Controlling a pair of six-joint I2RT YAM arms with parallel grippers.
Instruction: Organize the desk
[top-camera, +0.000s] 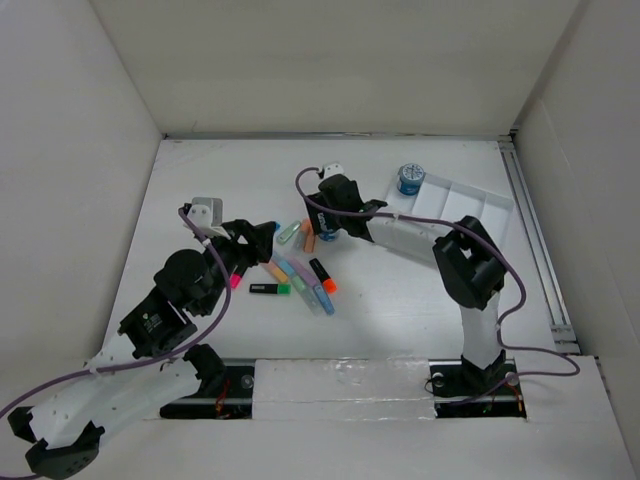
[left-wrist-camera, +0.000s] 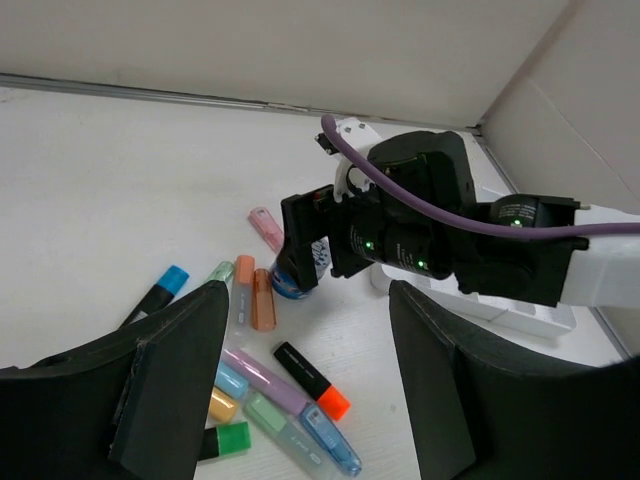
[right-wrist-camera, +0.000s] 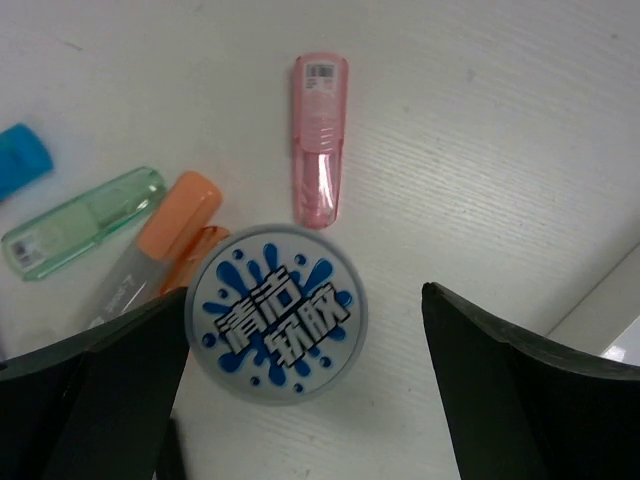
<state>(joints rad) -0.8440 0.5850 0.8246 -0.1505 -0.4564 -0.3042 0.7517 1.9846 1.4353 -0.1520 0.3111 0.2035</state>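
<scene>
"Right gripper (right-wrist-camera: 305, 400)?"

"Jaws wide, above the blue-lidded jar (right-wrist-camera: 278, 325) standing on the desk (right-wrist-camera: 500, 150). Pink highlighter (right-wrist-camera: 320, 140) at twelve o'clock."

"Shift toward nine to centre, descend straight, and mind the orange highlighter (right-wrist-camera: 175, 225) at ten."

Bright, even white light falls from overhead. The worktop (top-camera: 420, 300) reads pale and flat, brightest in its near middle and greyer toward the far left corner. Shadows under both arms are faint and soft-edged. In the top view the walls splay outward toward the frame edges, as a wide lens gives.

From the left wrist, the left fingers (left-wrist-camera: 170, 380) loom dark and slightly soft, the markers beyond them sharper; small green lights (left-wrist-camera: 368, 243) glow.

From the right wrist, the round lid (right-wrist-camera: 277, 325) is crisp, its print legible. The right fingers (right-wrist-camera: 520, 390) are near-black with little detail, and a pink case (right-wrist-camera: 319, 140) carries a mild sheen.
</scene>
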